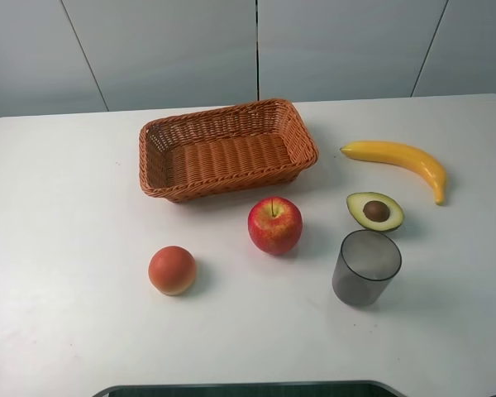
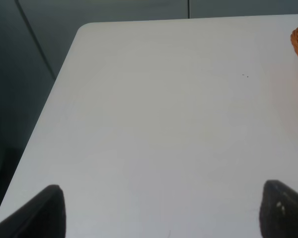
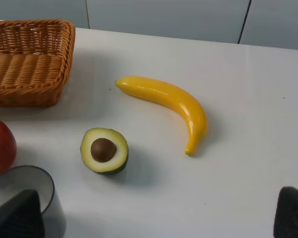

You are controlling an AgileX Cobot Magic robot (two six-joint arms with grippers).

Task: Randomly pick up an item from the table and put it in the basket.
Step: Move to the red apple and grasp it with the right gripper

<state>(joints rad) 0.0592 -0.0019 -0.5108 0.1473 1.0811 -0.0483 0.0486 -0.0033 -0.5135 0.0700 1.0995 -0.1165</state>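
Since the basket (image 1: 240, 178) holds nothing and the apple (image 1: 274, 225) sits on the table (image 1: 66, 207), I judge the task not yet begun: approach, grasp, lift, carry and release are all left to do. Neither arm shows in the high view. Left claw (image 2: 161, 198): jaws spread wide, nothing between them, only bare tabletop below, with a sliver of basket at the frame edge. Right claw (image 3: 159, 208): also spread wide and empty, looking over the cup (image 1: 366, 266), the avocado half (image 1: 375, 211) and the banana (image 1: 401, 159), with the apple just showing at the edge of its view. Apple position: near the middle of the table, just in front of the basket's long near wall and apart from it, between the small orange-red fruit (image 1: 172, 270) on the left and the cup on the right, touching neither. Appearance: round, red with yellowish streaks, glossy, stem dimple facing up with a short stem, resting upright. Judgement: the smooth round skin may slip or roll under an off-centre grip. The path to the basket looks short and unobstructed.
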